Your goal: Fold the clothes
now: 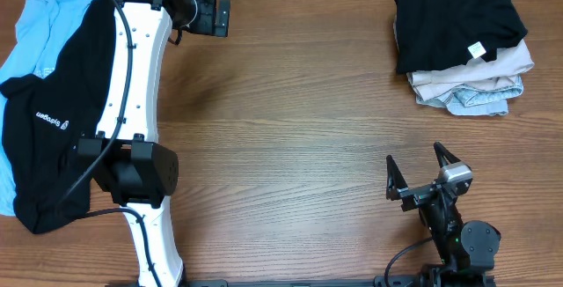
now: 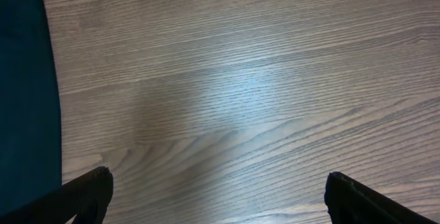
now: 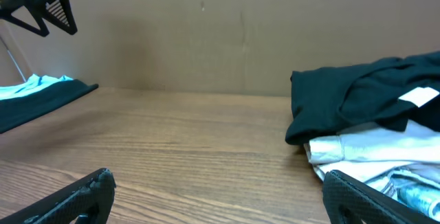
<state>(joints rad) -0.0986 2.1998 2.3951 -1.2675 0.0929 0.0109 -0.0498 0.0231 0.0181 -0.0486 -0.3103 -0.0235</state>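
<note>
A black garment with white lettering (image 1: pixel 48 111) lies unfolded at the table's left edge over a light blue garment (image 1: pixel 40 23). Its edge shows at the left of the left wrist view (image 2: pixel 24 93). A folded stack (image 1: pixel 462 49) sits at the back right, with a black garment on top and beige and pale blue ones under it; it also shows in the right wrist view (image 3: pixel 371 121). My left gripper (image 1: pixel 211 16) is open and empty above bare wood at the back, right of the black garment. My right gripper (image 1: pixel 420 174) is open and empty near the front right.
The wooden table (image 1: pixel 290 128) lies between the two piles. A cardboard wall (image 3: pixel 206 31) stands behind the table. The left arm's white links (image 1: pixel 132 102) reach over the left pile.
</note>
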